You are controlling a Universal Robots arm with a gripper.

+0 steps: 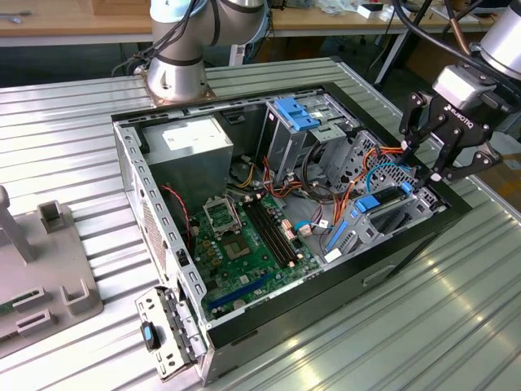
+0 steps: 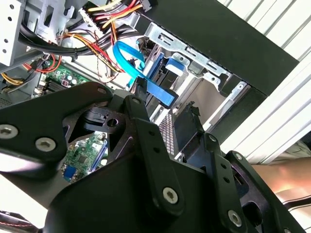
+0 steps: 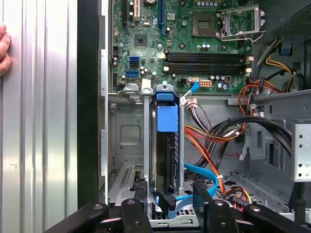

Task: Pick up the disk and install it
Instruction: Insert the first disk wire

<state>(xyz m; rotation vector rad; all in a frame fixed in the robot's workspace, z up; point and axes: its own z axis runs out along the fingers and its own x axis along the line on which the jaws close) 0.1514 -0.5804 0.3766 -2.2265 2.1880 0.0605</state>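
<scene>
Standing on edge in its metal bay, the disk (image 3: 164, 160) shows in the first wrist view as a dark slab between blue rails, with a blue tab at its end. In the exterior view the disk (image 1: 383, 216) sits low in the case, right of frame centre. The gripper (image 1: 423, 163) hangs just above it with its fingers (image 3: 201, 194) spread open, one on each side of the disk's edge with a gap between, holding nothing. A blue ribbon cable (image 3: 206, 177) curls just beside the bay among orange and yellow wires. Outward lies the green motherboard (image 1: 244, 236), then the grey power supply box (image 1: 191, 142) toward the upper left of the open computer case (image 1: 391, 265). The case lies on a ribbed metal tabletop (image 1: 73, 138). The arm's base (image 1: 175, 77) stands behind it at upper centre, with a wooden bench (image 1: 73, 20) beyond and a grey fixture (image 1: 45, 273) at lower left. The first wrist view adds a person's hand (image 3: 4, 48) resting on the tabletop beside the case. The second wrist view shows the fingers' black linkages close up, parted over the bay.
</scene>
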